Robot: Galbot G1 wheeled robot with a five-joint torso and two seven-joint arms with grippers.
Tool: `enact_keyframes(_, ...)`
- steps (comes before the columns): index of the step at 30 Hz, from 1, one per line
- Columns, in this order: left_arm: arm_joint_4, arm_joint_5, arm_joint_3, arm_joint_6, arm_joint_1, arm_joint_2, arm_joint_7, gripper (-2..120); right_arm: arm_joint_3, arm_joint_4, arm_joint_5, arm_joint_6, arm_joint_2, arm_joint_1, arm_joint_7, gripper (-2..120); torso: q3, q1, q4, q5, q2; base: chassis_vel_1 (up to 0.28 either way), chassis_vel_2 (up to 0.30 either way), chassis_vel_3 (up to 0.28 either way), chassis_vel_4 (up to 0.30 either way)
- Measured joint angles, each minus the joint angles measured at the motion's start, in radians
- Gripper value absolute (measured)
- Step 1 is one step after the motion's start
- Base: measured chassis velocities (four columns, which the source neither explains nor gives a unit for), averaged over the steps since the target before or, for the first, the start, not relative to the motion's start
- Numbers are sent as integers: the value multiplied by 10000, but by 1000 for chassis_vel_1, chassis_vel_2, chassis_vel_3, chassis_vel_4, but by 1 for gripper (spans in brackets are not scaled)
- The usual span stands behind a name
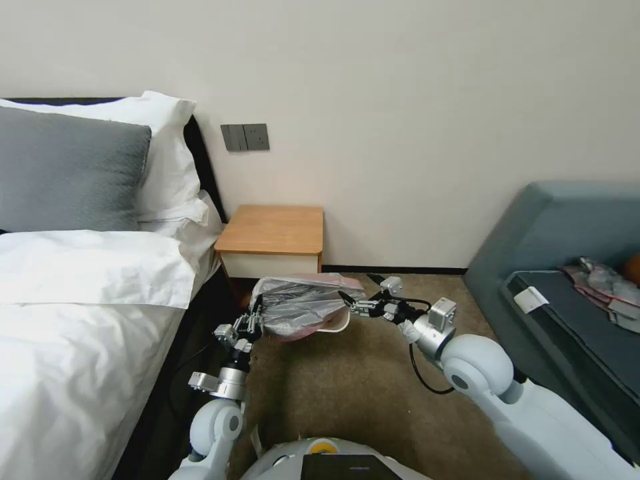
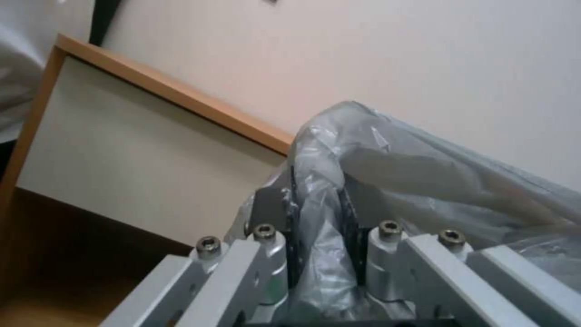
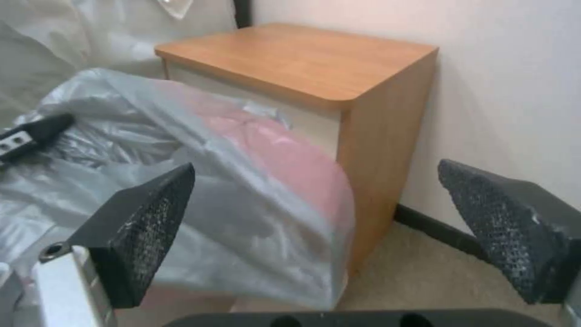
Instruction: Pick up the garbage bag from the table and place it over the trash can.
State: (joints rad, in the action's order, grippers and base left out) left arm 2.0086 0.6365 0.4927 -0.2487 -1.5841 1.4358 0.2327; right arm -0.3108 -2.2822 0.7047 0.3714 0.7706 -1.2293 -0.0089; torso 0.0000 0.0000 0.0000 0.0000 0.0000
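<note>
Garbage bag (image 1: 303,308) draped over trash can (image 1: 333,325), on floor just in front of table (image 1: 273,230).

L gripper (image 1: 252,320) at bag's bed-side edge, clamped on bunched film; pinch clear in L wrist view (image 2: 321,236).

R gripper (image 1: 352,303) at bag's opposite edge, jaws spread wide, nothing between pads (image 3: 145,227); bag lies just beside its inner pad.

Bag's long axis runs L-R, gripper to gripper. Judgement: R-side rim appears loosely seated; R arm nearer to it.
</note>
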Motion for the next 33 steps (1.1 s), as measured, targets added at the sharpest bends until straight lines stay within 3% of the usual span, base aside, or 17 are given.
enact_keyframes(14, -36, -145, -180, -111, -152, -86, 356, 11, -135, 680, -203, -178, 101, 228, 55, 100, 0, 0, -1, 0, 0, 0, 0, 0, 0)
enact_keyframes(19, -58, -124, -159, -386, -249, -110, 902, 11, -176, 962, -271, -248, 110, 416, 56, 100, 0, 0, -1, 0, 0, 0, 0, 0, 0)
enact_keyframes(33, 78, 1229, 87, -631, -58, -122, 1497, 11, -591, 1350, -639, -430, 58, 151, -123, 100, 1, 0, 0, 0, 0, 0, 0, 0, 0)
